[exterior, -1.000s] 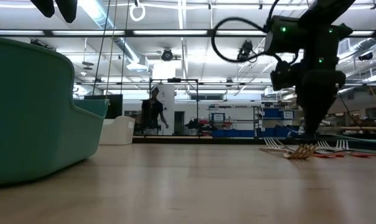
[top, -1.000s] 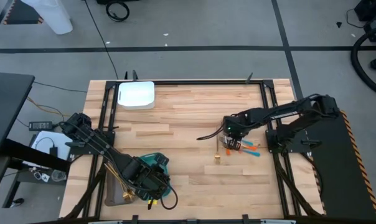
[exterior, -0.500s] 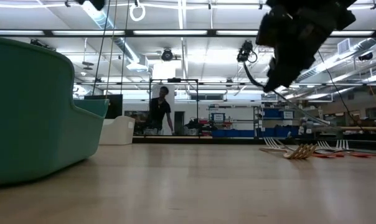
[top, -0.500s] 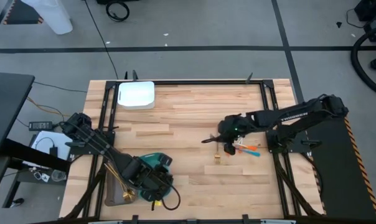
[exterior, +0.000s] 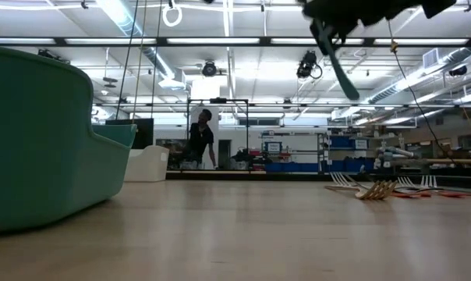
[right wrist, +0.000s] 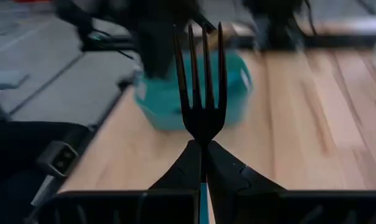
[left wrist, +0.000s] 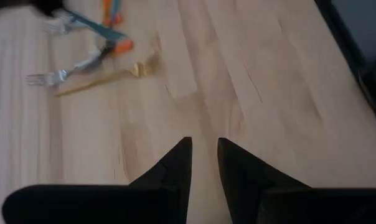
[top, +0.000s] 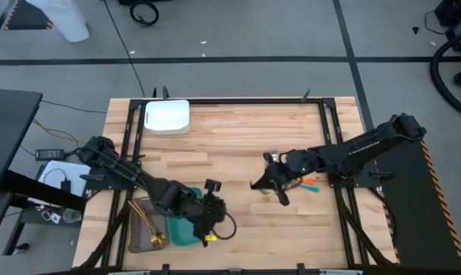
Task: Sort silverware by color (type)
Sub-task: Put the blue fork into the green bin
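Note:
My right gripper [right wrist: 203, 149] is shut on a dark fork [right wrist: 200, 81] with a teal handle. It hangs above the table's middle in the high view [top: 269, 181] and points toward the teal tray [top: 183, 232]. More silverware [top: 295, 183] lies flat on the table just right of it: a gold fork [left wrist: 107, 78], a silver fork [left wrist: 63, 71], and orange and teal pieces. My left gripper [left wrist: 203, 155] hovers beside the teal tray [top: 211, 206], its fingers a little apart with nothing between them. Gold pieces lie in a grey tray [top: 143, 229]. My right gripper pinches the fork between its two fingers at the neck [right wrist: 203, 140], just behind the tines. The fingers lie along the fork and point nearly level toward the table's left. The tines stick out past the fingertips, and the fork [exterior: 341, 66] is lifted clear of the table.
A white tray [top: 167, 116] stands at the far left corner. The teal tray [exterior: 48, 140] fills the left of the low view. Bare wood lies between the trays and the silverware pile [exterior: 376, 189]. A person stands in the room beyond the table.
My right gripper has risen from the silverware pile with the fork, tipped from pointing down to nearly level, and swung toward the table's left. My left gripper has moved from over the trays toward the table's right and tipped up somewhat.

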Robot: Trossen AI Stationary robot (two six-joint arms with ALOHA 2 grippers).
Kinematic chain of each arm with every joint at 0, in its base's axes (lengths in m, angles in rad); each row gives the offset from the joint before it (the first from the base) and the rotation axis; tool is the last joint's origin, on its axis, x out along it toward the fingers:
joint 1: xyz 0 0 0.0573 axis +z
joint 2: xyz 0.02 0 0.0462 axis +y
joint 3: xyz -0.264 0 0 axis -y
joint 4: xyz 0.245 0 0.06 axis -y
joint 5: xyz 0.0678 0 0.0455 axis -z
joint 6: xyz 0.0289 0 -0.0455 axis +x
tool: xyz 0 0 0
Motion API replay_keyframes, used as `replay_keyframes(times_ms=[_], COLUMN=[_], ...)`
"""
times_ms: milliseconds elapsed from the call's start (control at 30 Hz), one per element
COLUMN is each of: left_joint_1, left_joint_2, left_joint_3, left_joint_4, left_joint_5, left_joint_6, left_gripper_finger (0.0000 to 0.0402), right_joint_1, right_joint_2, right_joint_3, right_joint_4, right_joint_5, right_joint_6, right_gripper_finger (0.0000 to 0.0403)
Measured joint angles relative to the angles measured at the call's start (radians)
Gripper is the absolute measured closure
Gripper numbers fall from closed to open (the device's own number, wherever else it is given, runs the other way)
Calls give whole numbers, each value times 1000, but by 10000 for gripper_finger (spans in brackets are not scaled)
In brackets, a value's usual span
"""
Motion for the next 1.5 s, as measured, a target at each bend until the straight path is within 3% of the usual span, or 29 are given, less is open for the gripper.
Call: replay_keyframes(times_ms=[233, 400, 633, 967, 1333, 1500], left_joint_1=[56, 90, 120, 159, 176, 186], left_joint_2=[0, 0, 0, 0, 39, 39], left_joint_3=[0, 0, 0, 0, -1, 0], left_joint_4=[180, 316, 450, 595, 676, 689], left_joint_5=[55, 146, 154, 300, 326, 352], left_joint_6=[14, 17, 61, 121, 137, 140], left_gripper_finger=[312, 280, 248, 246, 246, 269], right_joint_1=[91, 134, 160, 160, 141, 135], right_joint_2=[0, 0, 3, 3, 4, 4], right_joint_3=[0, 1, 1, 1, 1, 2], right_joint_4=[181, 283, 356, 408, 458, 452], right_joint_5=[-75, -92, -115, -148, -145, -143], right_joint_6=[-152, -227, -289, -343, -406, -408], right_gripper_finger=[385, 384, 384, 384, 384, 384])
